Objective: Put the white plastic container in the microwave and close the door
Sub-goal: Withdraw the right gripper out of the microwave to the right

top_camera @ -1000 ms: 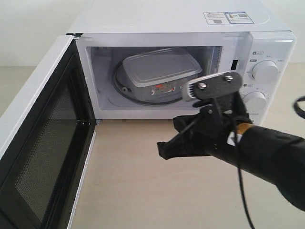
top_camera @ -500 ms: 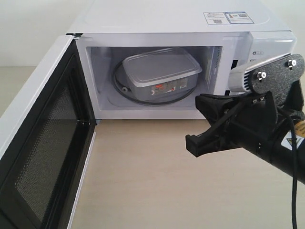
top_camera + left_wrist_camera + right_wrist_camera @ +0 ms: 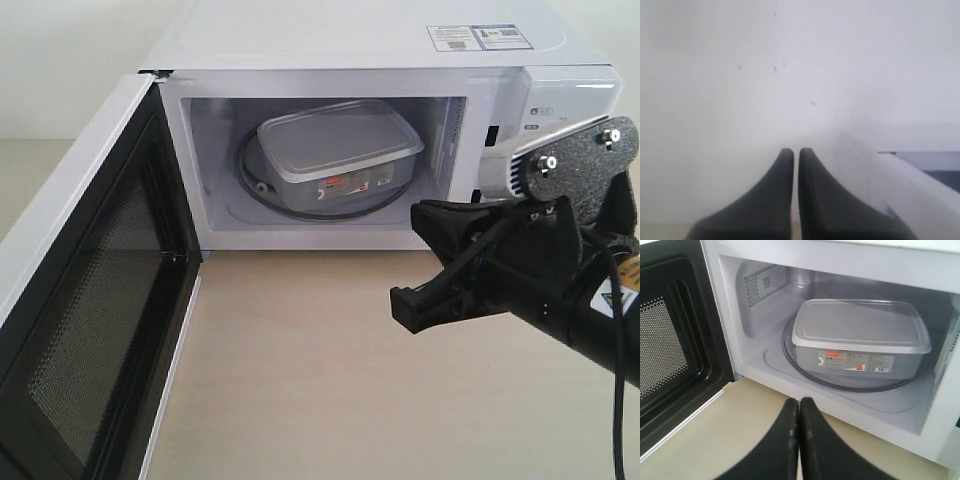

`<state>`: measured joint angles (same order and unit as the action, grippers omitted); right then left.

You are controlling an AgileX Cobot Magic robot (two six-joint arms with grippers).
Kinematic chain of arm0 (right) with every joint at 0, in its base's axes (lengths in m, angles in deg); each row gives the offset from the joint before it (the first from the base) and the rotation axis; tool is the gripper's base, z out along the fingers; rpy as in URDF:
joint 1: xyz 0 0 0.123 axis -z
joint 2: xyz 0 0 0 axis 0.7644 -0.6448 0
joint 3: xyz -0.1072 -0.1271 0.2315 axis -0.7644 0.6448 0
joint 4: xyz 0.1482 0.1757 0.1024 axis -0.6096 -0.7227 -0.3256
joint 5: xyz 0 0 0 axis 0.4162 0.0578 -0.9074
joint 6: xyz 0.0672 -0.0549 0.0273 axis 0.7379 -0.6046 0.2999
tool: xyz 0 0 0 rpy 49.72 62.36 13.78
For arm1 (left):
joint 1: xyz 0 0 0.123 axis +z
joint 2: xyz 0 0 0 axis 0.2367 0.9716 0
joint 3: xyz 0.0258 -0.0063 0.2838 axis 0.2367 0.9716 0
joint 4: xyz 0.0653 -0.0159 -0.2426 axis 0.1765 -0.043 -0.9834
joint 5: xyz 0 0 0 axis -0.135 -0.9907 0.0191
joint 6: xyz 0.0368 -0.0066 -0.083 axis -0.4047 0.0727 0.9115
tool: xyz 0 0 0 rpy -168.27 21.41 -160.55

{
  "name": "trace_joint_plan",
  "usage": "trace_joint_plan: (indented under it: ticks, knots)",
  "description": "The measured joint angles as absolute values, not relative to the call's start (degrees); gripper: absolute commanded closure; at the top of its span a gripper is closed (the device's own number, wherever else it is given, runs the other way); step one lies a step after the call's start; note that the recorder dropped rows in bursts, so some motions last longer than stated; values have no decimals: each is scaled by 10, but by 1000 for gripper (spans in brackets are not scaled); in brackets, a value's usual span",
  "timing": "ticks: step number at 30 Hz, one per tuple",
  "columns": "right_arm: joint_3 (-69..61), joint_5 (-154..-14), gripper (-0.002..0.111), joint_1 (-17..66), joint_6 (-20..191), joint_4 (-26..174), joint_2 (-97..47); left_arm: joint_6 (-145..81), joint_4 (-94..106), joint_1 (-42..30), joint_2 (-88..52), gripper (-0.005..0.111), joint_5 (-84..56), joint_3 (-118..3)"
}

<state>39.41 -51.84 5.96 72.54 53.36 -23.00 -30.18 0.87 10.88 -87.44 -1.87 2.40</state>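
- Change over the last second: the right gripper [image 3: 799,406] has pulled back from the mouth of the microwave [image 3: 350,40] to a spot in front of its control-panel side. Over the last half second it barely moved.
- Its two dark fingers are pressed together with nothing between them.
- The container [image 3: 338,150] has not shifted. It sits inside the microwave on the turntable [image 3: 805,374], lid on, skewed to the cavity walls, with its labelled side toward the opening.
- The door [image 3: 80,300] has not moved either. It stands swung wide from the microwave's hinge side.
- My reading: placing is done and the arm has let go cleanly. Only the door closing is left, and it is not yet begun.
- The left gripper [image 3: 796,155] has its fingers together, with barely a slit between them, and holds nothing. It faces a blank white surface, and I cannot tell where it stands relative to the microwave.
- Materials: the container is smooth matte white plastic, a shallow box with rounded corners and a flat rimmed lid. A printed label [image 3: 855,361] runs along one side.
- The turntable is a clear glass disc whose rim shows as a dark ring.
- The door's inner face is glossy black with fine dotted mesh [image 3: 660,350].
- The microwave shell is hard, glossy white and boxy. It rests on a pale wood-look table [image 3: 300,380].
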Motion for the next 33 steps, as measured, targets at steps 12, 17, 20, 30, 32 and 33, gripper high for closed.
trace_joint_plan:
  ticks: [12,17,20,30,32,33]
  knots:
    - [394,-465,108,60,689,531,-230,-312,9,109,-786,102,-138,-198]
    - [401,-408,108,60,667,446,-228,-312,9,109,-750,102,-138,-228]
    - [441,-393,108,60,601,384,-168,-312,9,109,-751,102,-117,-228]
    - [436,-373,108,60,111,-67,160,-308,9,109,-732,102,-158,-229]
    - [418,-367,108,60,57,-111,182,-308,9,109,-710,102,-187,-232]
    - [412,-364,108,60,43,-122,187,-308,9,109,-694,102,-211,-236]
